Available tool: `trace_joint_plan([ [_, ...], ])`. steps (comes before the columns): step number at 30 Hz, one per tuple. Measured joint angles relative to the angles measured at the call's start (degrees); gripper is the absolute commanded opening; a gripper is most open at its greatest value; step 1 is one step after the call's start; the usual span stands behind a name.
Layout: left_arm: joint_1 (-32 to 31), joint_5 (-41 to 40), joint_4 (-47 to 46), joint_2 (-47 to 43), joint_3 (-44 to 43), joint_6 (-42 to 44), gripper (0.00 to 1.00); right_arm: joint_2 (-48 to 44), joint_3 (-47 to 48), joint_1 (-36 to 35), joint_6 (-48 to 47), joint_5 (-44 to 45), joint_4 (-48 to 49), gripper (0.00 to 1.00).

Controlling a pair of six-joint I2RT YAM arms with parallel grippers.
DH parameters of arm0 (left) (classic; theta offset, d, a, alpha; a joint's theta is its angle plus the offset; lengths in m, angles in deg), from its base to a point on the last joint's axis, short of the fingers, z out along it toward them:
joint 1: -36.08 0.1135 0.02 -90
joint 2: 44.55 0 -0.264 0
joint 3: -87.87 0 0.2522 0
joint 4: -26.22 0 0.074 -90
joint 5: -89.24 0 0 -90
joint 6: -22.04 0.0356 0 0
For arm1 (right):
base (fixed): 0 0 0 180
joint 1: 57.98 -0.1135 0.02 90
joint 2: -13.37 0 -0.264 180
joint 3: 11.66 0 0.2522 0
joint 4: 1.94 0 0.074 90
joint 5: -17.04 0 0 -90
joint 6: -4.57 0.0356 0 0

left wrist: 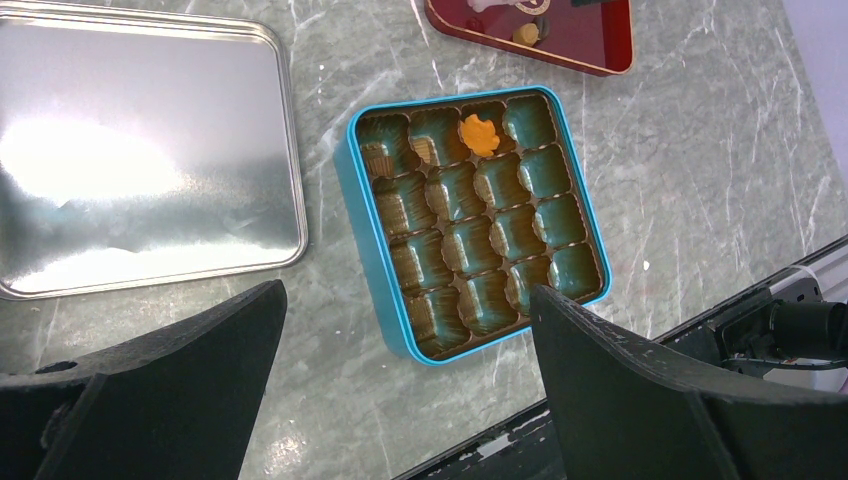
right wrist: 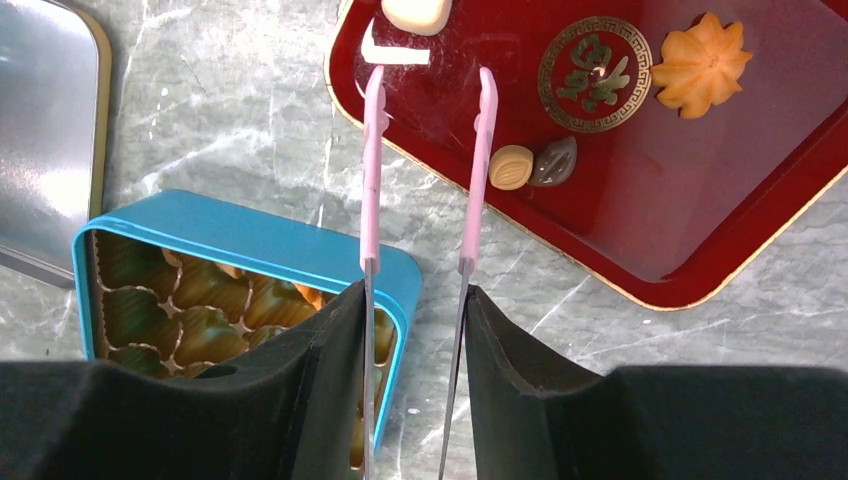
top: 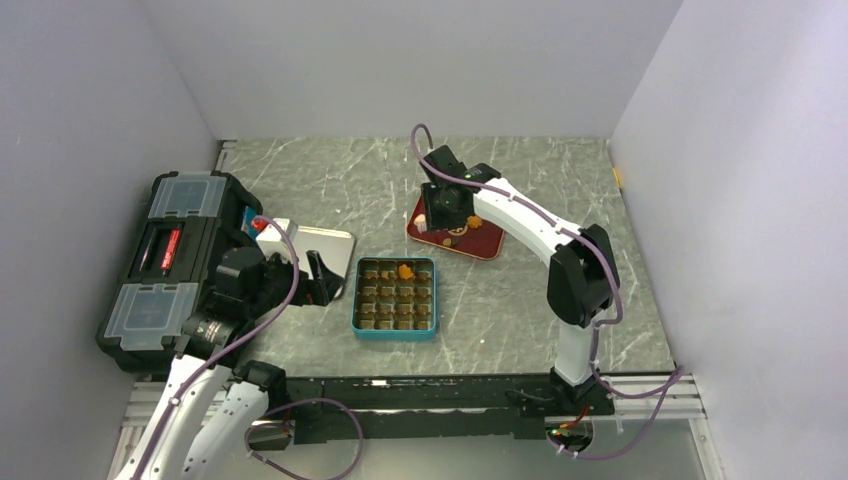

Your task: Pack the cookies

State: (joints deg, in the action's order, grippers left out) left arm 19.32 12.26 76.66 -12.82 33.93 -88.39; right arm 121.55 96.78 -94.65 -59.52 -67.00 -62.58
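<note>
Cookies lie on the red tray: an orange flower, a cream lump, a small tan piece and a dark piece touching it. Another orange flower cookie sits in a back-row compartment of the teal tin. My right gripper holds thin pink-tipped tongs. Their tips stand apart over the tray's near-left corner, just short of the cream lump, with nothing between them. My left gripper hangs open left of the tin, holding nothing.
The tin's silver lid lies flat left of the tin. A black toolbox stands at the table's left edge. A white glare shows on the tray by the tongs' left tip. The tray sits behind and right of the tin.
</note>
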Motion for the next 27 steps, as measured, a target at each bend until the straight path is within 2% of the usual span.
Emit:
trace_joint_plan([
  [27, 0.0, -0.3, 0.0, 0.0, 0.0, 0.0, 0.99, 4.3, 2.0, 1.1, -1.3, -0.6, 1.5, 0.4],
])
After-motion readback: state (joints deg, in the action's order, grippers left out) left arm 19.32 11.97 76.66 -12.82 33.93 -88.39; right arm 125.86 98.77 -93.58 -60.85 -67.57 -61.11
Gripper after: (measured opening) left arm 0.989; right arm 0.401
